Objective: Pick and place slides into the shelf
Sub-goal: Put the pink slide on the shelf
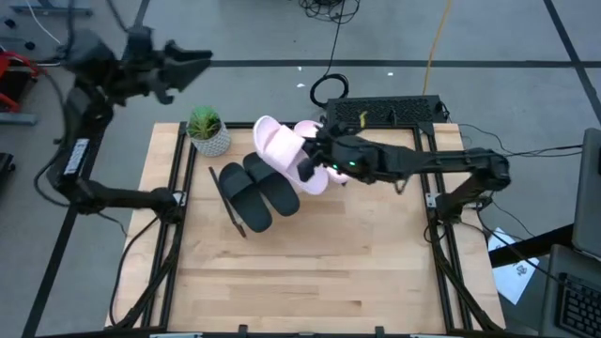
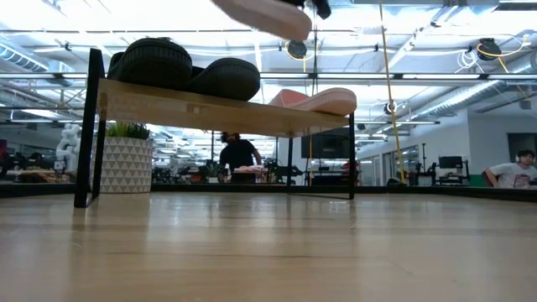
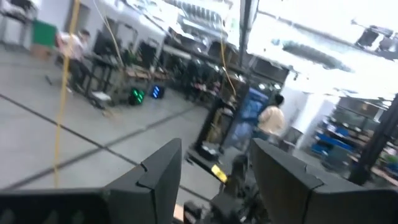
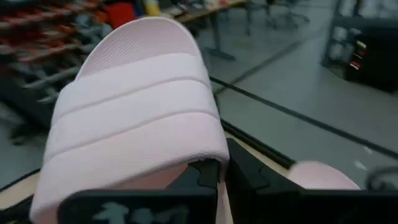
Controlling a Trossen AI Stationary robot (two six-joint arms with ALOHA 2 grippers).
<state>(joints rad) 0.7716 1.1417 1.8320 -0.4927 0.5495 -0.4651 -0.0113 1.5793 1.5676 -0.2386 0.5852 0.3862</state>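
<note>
Above the far half of the wooden table [image 1: 310, 272], the right gripper [image 1: 315, 155] is clenched on a pale pink slide [image 1: 280, 141], its dark fingers [image 4: 208, 174] pinching the sandal just under the wide strap; in the right wrist view that strap shows a fine woven-looking texture with soft ribs across it, and the rounded toe rises beyond it. The held slide hangs in the air over the shelf [image 2: 218, 109], a long light wooden board on thin dark legs. On the shelf lie the two matte black slides [image 1: 258, 192], side by side, their thick ribbed soles showing as dark humps in the low view. The second pink slide [image 1: 315, 178] rests at the shelf's right end, just beside the black pair, partly under the arm. A small green plant in a white patterned pot [image 1: 207, 131] stands near the shelf's left end. The left gripper [image 1: 188, 66] waits raised beyond the table's far left corner, its fingers [image 3: 155, 180] spread apart and grasping nothing.
</note>
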